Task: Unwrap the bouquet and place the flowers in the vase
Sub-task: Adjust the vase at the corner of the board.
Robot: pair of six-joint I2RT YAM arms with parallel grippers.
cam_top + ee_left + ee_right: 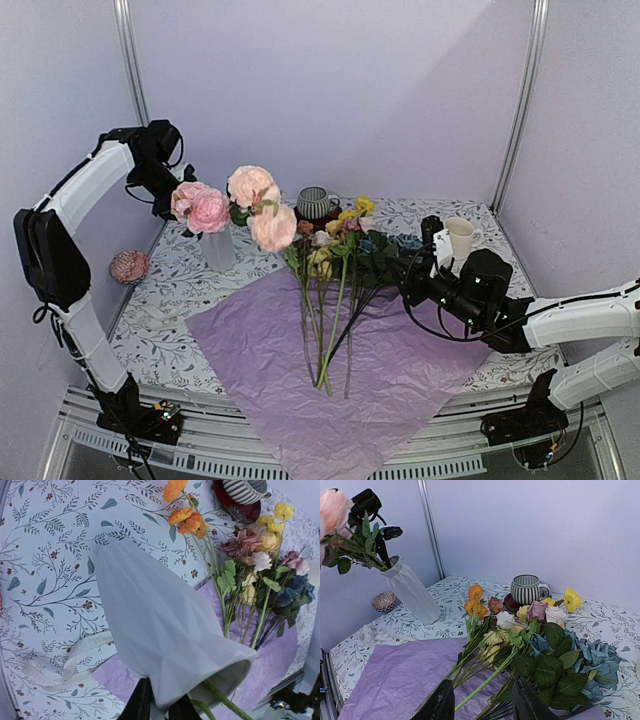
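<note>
Seen from above, the vase (218,250) is at the left middle of the frame, with big pink roses (250,187) in it. The left fingers (172,183) hang just left of those blooms, too small here to tell their gap. The purple paper (330,380) lies spread flat at lower centre. The loose flowers (335,250) lie on it, with their stems pointing to the bottom edge and their heads near the striped mug (317,203). The right fingers (410,265) sit at the right side of the heads, in front of the cream mug (462,238).

In the left wrist view, the vase fills the centre, its mouth at lower right with a green stem (220,700) entering it. The left fingers stand close together at the rim, at the bottom edge. They pinch the vase's rim. A pale ribbon (70,662) lies at lower left.

In the right wrist view, the right fingers stand well apart at the bottom edge. Loose stems pass between them and nothing is gripped. The vase leans at the left, beside a pink bowl (384,601).
</note>
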